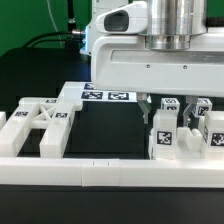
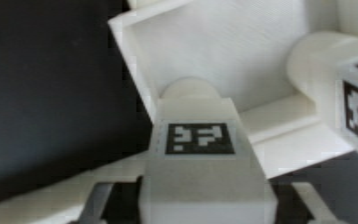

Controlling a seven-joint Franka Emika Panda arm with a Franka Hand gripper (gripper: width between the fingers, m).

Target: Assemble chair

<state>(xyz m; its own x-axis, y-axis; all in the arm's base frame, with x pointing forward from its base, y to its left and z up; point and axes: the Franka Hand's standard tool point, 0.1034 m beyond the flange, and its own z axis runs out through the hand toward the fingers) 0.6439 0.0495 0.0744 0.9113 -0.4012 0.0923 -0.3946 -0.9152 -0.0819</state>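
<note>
The chair is in loose white pieces. An X-braced panel (image 1: 40,125) lies at the exterior view's left. Two square posts with marker tags stand at that view's right, one (image 1: 164,135) right under my gripper (image 1: 160,108) and another (image 1: 207,130) beside it. In the wrist view the tagged post (image 2: 199,130) sits between the fingers of my gripper (image 2: 197,205), whose dark pads lie against its two sides. The gripper is shut on this post. Beyond it lie a flat white chair piece (image 2: 202,45) and a second tagged piece (image 2: 357,100).
The marker board (image 1: 105,96) lies flat behind the parts, partly under the gripper housing. A long low white border rail (image 1: 110,172) runs along the front. The table is black.
</note>
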